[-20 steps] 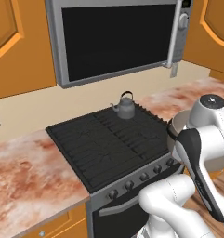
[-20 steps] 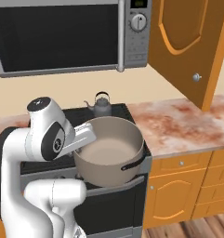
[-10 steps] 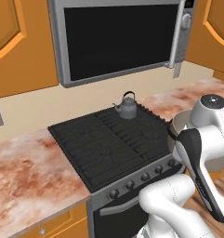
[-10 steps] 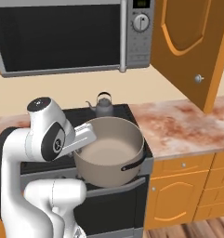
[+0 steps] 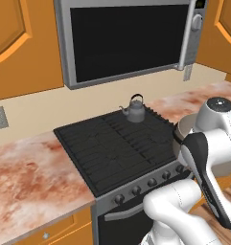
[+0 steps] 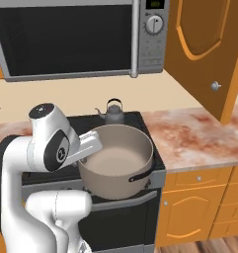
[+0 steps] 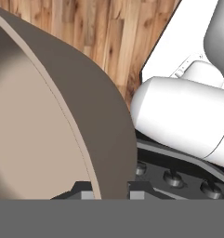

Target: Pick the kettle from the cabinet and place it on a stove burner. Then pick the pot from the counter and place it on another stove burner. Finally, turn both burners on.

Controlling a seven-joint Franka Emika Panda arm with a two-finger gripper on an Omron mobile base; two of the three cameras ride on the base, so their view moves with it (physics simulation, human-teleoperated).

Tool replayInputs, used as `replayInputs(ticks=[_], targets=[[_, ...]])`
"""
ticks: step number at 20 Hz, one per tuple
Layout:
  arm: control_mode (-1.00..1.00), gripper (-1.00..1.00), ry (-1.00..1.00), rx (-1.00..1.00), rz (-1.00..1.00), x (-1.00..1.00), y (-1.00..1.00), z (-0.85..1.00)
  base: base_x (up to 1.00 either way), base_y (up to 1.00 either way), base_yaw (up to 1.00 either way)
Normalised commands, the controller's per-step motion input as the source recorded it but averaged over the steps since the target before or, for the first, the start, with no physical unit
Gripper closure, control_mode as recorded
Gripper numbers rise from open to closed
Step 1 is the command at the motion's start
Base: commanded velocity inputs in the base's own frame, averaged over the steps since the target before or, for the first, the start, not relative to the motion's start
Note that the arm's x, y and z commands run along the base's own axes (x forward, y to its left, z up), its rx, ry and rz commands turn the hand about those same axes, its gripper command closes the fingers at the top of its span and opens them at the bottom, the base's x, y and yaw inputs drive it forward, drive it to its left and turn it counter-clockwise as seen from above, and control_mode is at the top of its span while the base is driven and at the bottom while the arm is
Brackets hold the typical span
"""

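**Hand view: pot rim pinched, free burner lies back and to the left**

Left base view first: I see the kettle [image 5: 135, 109] already standing on the rear right section of the stove burners [image 5: 112, 143], with all the grate to its left and in front bare. At the right edge of that view a sliver of the pot [image 5: 182, 129] shows behind my arm, near the front right corner of the cooktop.

Right base view: the pot [image 6: 119, 160] hangs in front of the stove, its near side jutting out past the steel front, above the oven door. The kettle [image 6: 113, 112] sits just behind it, apart from it. The marbled surface [image 6: 199, 136] lies to the right.

Hand view: the tool [image 7: 111, 191] is narrowed onto the pot wall [image 7: 99, 116], one finger inside and one outside the rim, so I judge the pot is held by its edge. Knobs [image 7: 171, 177] show below, beside the rim.

My read is that the coming move turns on one thing: the free burner lies away from me and to the left of the pot, so I must carry it inward and leftward, keeping off the kettle.
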Motion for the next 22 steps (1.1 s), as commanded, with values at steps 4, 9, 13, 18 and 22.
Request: replayInputs(ticks=[4,9,13,18,22], targets=[[1.0,1.0,0.0,0.0,0.0,0.0,0.0,0.0,0.25,0.0,0.03],[-1.0,1.0,0.0,0.0,0.0,0.07,0.01,0.0,0.08,0.01,0.0],[-1.0,1.0,0.0,0.0,0.0,0.0,0.0,0.0,0.0,0.0,0.0],[-1.0,1.0,0.0,0.0,0.0,0.09,0.0,0.0,0.0,0.0,0.0],[-1.0,1.0,0.0,0.0,0.02,0.33,-0.03,0.0,0.0,0.0,0.0]])
